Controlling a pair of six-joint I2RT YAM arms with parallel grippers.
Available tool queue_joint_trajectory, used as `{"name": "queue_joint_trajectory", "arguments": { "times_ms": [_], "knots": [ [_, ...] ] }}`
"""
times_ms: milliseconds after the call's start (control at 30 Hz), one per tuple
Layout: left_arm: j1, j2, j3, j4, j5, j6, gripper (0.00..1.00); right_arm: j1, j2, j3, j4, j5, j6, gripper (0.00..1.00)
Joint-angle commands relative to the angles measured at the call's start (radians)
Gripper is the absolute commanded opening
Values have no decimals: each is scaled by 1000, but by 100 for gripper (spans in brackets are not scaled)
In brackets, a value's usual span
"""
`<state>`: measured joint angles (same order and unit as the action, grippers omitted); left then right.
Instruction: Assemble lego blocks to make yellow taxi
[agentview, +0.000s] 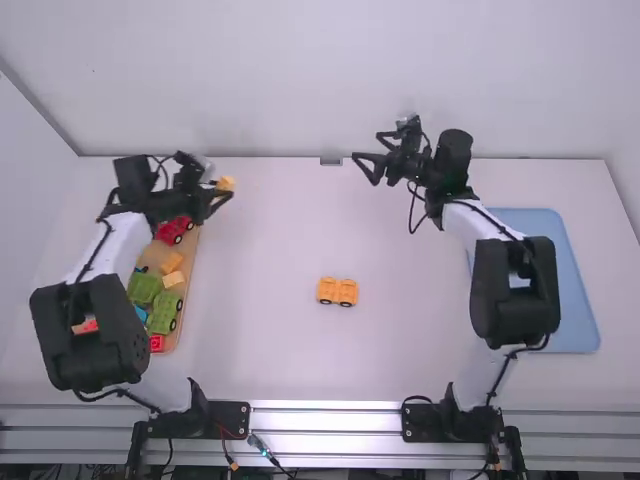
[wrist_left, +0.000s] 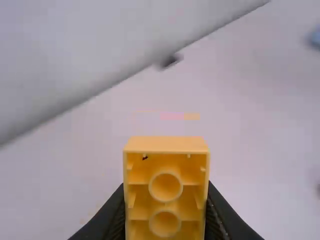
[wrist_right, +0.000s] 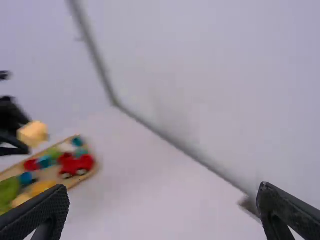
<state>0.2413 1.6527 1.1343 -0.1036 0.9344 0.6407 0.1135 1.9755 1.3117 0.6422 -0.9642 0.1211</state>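
Observation:
In the high view my left gripper (agentview: 222, 192) is above the far end of the parts tray, shut on a yellow block (agentview: 226, 184). The left wrist view shows the hollow underside of this yellow block (wrist_left: 166, 192) between the fingertips of my left gripper (wrist_left: 166, 215). My right gripper (agentview: 362, 170) stands open over the table's far edge, right of the middle; from its own wrist camera, the right gripper (wrist_right: 162, 207) has nothing between its wide-spread fingers. A yellow car base with black wheels (agentview: 337, 291) rests on the table near the middle.
The wooden tray (agentview: 190, 290) at the left holds red, green, blue and yellow parts, partly under the left arm. A blue tray (agentview: 575, 300) lies at the right, partly behind the right arm. A white wall rises behind the table.

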Motion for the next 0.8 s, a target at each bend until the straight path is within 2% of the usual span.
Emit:
{"name": "queue_joint_trajectory", "arguments": {
  "times_ms": [0, 67, 100, 133, 167, 233, 400, 600, 767],
  "knots": [
    [-99, 13, -77, 121, 266, -57, 2, 48, 65, 110, 5, -327, 11, 99],
    [-182, 44, -119, 380, 300, -220, 1, 68, 122, 183, 6, -465, 42, 99],
    [-220, 67, -132, 520, 307, -327, 1, 79, 150, 219, 5, -533, 43, 94],
    [-220, 67, -132, 520, 307, -327, 1, 79, 150, 219, 5, -533, 43, 94],
    [-254, 87, -141, 647, 307, -426, 2, 85, 166, 236, 6, -568, 39, 91],
    [-299, 111, -145, 801, 295, -564, 2, 96, 175, 239, 5, -584, 21, 89],
    [-321, 130, -145, 926, 251, -710, 1, 106, 175, 230, 5, -592, 3, 86],
    [-320, 130, -144, 900, 163, -721, 1, 113, 175, 230, 8, -595, -2, 84],
    [-322, 130, -145, 922, 190, -717, 1, 138, 175, 230, 10, -595, -1, 81]
  ]
}}
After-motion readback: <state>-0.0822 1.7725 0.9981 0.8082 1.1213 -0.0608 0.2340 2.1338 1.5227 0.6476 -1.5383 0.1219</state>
